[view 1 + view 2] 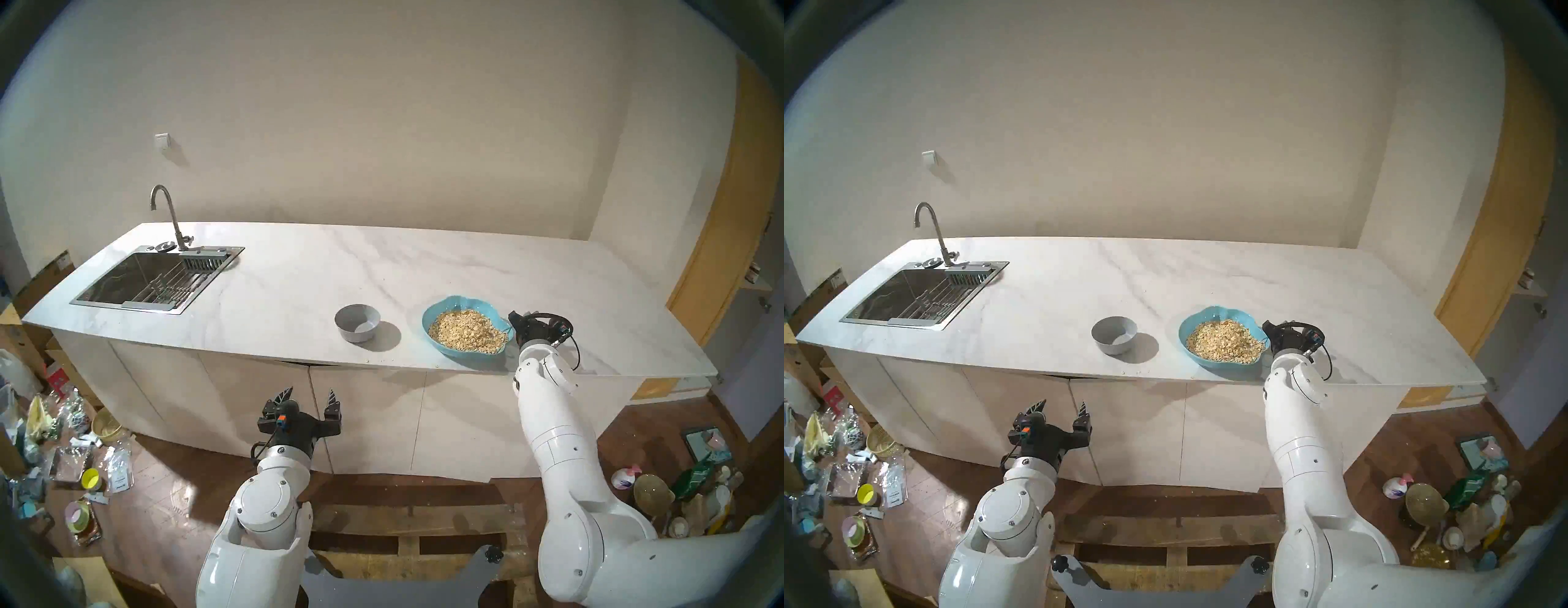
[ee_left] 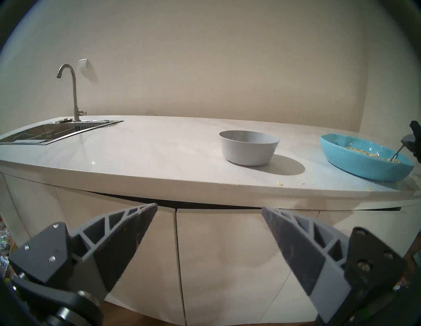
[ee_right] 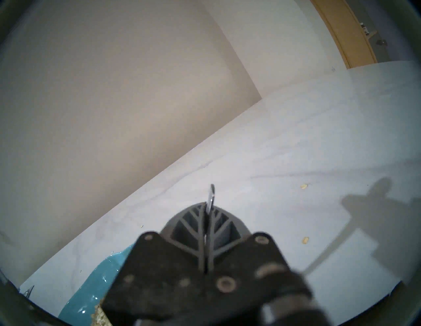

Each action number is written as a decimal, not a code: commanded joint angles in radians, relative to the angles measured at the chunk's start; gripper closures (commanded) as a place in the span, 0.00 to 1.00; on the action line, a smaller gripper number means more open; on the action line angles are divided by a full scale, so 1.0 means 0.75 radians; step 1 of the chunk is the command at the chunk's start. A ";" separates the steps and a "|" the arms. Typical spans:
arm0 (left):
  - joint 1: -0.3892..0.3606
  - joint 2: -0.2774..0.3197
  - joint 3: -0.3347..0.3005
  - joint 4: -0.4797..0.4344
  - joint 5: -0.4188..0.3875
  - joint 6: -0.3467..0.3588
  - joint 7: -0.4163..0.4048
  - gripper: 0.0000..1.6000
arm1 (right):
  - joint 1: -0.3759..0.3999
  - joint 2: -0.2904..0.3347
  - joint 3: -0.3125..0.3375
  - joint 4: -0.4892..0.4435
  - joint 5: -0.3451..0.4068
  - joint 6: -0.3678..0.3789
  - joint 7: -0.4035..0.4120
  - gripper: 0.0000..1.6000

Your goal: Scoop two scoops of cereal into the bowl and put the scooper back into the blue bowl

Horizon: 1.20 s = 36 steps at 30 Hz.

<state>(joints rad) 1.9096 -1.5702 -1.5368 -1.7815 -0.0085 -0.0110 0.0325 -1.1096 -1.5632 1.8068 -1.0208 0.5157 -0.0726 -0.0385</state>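
The wide turquoise blue bowl sits near the counter's front edge, holding a heap of tan cereal. The small grey bowl stands to its left and looks empty. My right gripper is at the blue bowl's right rim, shut on the silver scooper's handle. The scooper slants down into the cereal. My left gripper is open and empty, just in front of the counter edge, a little above the top.
A steel sink with a tall faucet is at the counter's far left. A few loose flakes lie on the counter right of the blue bowl. Clutter covers the floor at both sides.
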 commanded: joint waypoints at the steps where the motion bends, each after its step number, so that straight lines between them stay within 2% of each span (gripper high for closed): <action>1: -0.006 0.001 0.003 -0.034 -0.002 -0.007 -0.006 0.00 | 0.039 0.008 0.004 -0.002 0.004 -0.023 0.011 1.00; 8: -0.006 0.001 0.003 -0.034 -0.002 -0.008 -0.005 0.00 | 0.032 -0.003 -0.013 -0.048 -0.021 0.024 -0.045 1.00; 21: -0.006 0.001 0.004 -0.034 -0.002 -0.008 -0.005 0.00 | -0.002 -0.060 -0.127 -0.152 -0.099 0.107 -0.216 1.00; 28: -0.006 0.001 0.004 -0.034 -0.002 -0.007 -0.005 0.00 | -0.008 -0.088 -0.132 -0.184 -0.101 0.157 -0.296 1.00; 36: -0.006 0.001 0.004 -0.034 -0.002 -0.007 -0.005 0.00 | 0.020 -0.131 -0.089 -0.170 -0.045 0.204 -0.388 1.00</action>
<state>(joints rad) 1.9096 -1.5701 -1.5366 -1.7817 -0.0085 -0.0109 0.0326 -1.1220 -1.6343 1.7276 -1.1259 0.4614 0.0575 -0.2980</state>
